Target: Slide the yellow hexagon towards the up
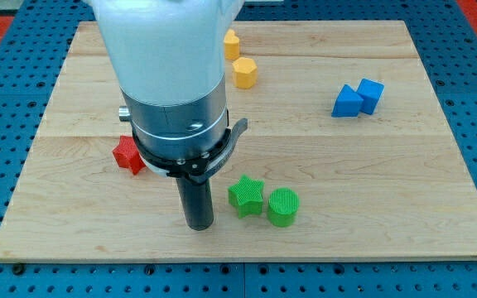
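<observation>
The yellow hexagon lies on the wooden board near the view's top, just right of the arm's body. A second yellow block sits just above it, partly hidden by the arm; its shape is unclear. My tip rests on the board near the view's bottom, far below the yellow hexagon and just left of the green star. It touches no block.
A green cylinder sits right of the green star. A red star lies at the left, partly behind the arm. Two blue blocks stand touching at the upper right. The arm's large body hides the board's upper middle.
</observation>
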